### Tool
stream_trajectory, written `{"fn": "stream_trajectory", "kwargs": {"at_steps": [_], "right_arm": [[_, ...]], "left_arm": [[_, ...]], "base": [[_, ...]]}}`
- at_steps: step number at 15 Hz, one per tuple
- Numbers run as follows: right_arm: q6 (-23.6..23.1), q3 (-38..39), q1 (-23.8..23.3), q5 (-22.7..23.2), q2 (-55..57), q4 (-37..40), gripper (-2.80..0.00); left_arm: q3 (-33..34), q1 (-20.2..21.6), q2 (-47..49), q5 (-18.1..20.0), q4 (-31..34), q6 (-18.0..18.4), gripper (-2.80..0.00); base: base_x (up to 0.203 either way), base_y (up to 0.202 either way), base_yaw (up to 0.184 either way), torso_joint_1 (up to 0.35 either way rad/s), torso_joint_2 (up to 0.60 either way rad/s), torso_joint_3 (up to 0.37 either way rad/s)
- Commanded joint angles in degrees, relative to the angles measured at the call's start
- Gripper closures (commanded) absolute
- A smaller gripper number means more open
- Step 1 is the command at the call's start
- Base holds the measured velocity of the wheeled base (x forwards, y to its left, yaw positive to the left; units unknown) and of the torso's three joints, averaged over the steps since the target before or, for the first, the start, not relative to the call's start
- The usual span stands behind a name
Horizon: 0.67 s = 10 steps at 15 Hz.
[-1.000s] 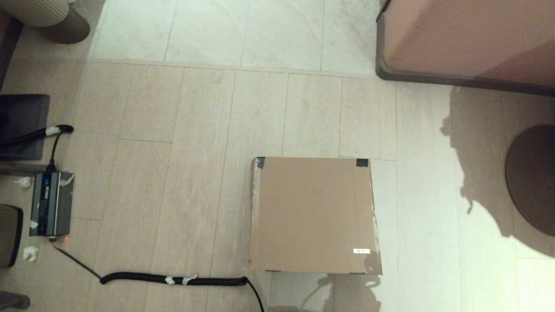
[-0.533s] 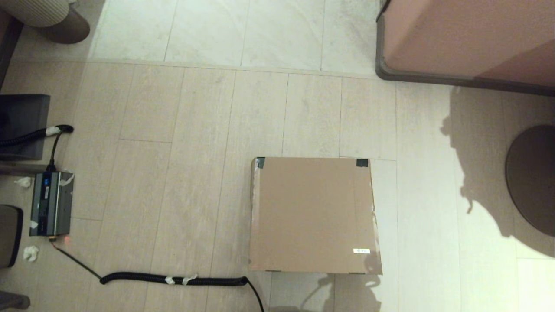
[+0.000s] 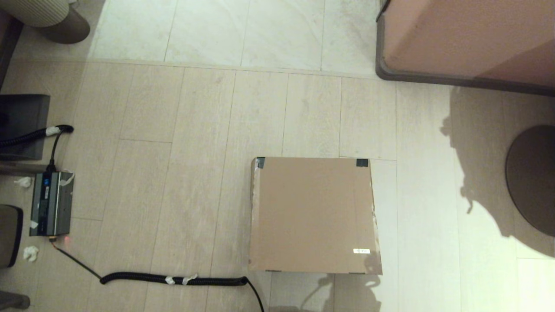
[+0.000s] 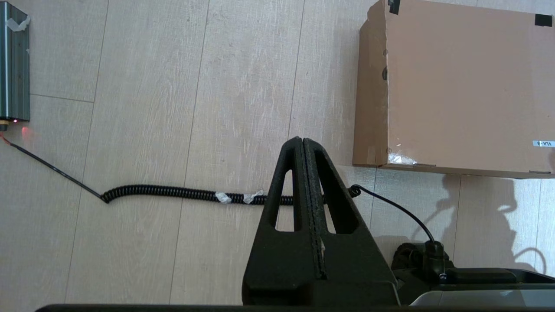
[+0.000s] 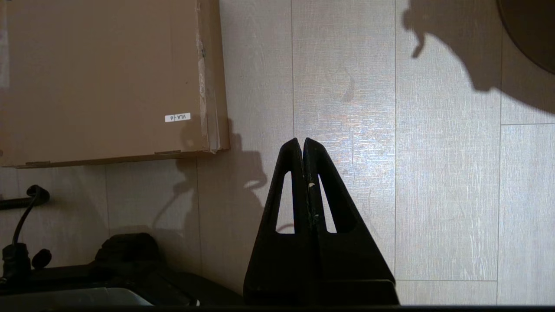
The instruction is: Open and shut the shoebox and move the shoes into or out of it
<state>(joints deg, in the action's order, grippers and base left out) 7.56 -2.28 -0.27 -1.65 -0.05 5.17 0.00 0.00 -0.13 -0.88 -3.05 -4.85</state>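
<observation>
Right wrist view: closed shoebox (image 5: 104, 78) bears white label (image 5: 177, 117) reading "VLA-6".

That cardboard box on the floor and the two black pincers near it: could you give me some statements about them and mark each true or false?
1. The shoebox has its lid shut flat. True.
2. A pair of white sneakers stands on the floor beside the box. False: no shoes show in any view.
3. The left end effector is shut and hangs above the floor, apart from the box. True.
4. The right end effector grips the box's corner. False: it is shut on nothing, over bare floor beside the box.
5. A small white label sits on the lid near the robot-side edge. True.
6. The coiled black cable lies on top of the box. False: it lies on the floor, to the robot's left of it.
</observation>
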Motion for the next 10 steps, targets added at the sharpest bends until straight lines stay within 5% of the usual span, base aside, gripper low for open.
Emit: {"fn": "stream_trajectory", "kwargs": {"at_steps": [1, 10], "right_arm": [[0.07, 0.08, 0.00, -0.02, 0.14, 0.02, 0.00], [0.26, 0.26, 0.00, -0.47, 0.14, -0.86, 0.00]], "left_arm": [[1.05, 0.00, 0.05, 0.00, -0.03, -0.07, 0.00], [1.05, 0.00, 0.05, 0.00, -0.03, 0.02, 0.00]], "base": [[0.000, 0.000, 0.000, 0.000, 0.00, 0.000], [0.000, 0.000, 0.000, 0.000, 0.00, 0.000]]}}
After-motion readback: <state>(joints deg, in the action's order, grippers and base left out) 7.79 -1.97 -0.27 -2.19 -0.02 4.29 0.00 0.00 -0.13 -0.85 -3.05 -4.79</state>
